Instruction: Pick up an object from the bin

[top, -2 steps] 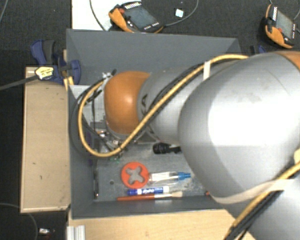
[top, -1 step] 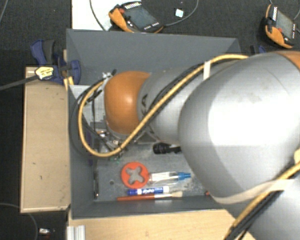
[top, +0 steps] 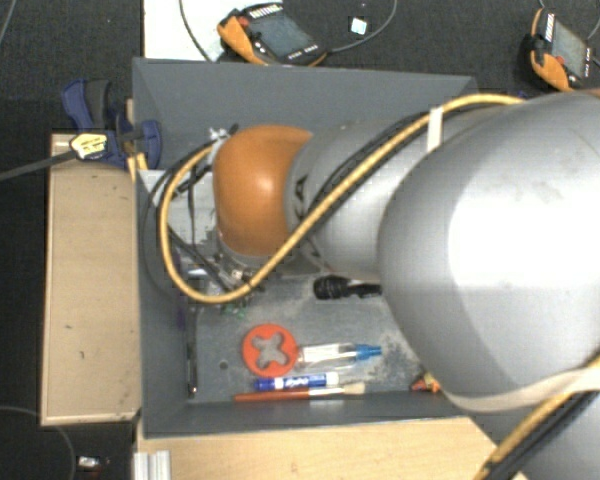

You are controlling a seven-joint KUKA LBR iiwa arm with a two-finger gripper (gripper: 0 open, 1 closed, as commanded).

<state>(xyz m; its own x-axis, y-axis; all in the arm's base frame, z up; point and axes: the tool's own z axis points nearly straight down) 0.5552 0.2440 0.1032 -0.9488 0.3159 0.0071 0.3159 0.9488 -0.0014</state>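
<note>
My gripper (top: 212, 266) shows as dark metal parts under the arm's wrist, low over the left middle of the bin floor. An orange round disc with a grey cross (top: 270, 349) lies just below it toward the front wall. To the right of the disc rests a clear pen with a blue cap (top: 342, 354). A blue and white marker (top: 298, 380) lies below the pen, and a thin red-brown paintbrush (top: 295, 394) runs along the front wall. A small green bit (top: 236, 309) sits just below the gripper.
A black cylindrical thing (top: 333, 288) pokes out from under the arm at the bin's middle. The arm, with its orange cover and yellow cable, hides the bin's centre and right. A dark thin rod (top: 191, 363) lies along the left wall.
</note>
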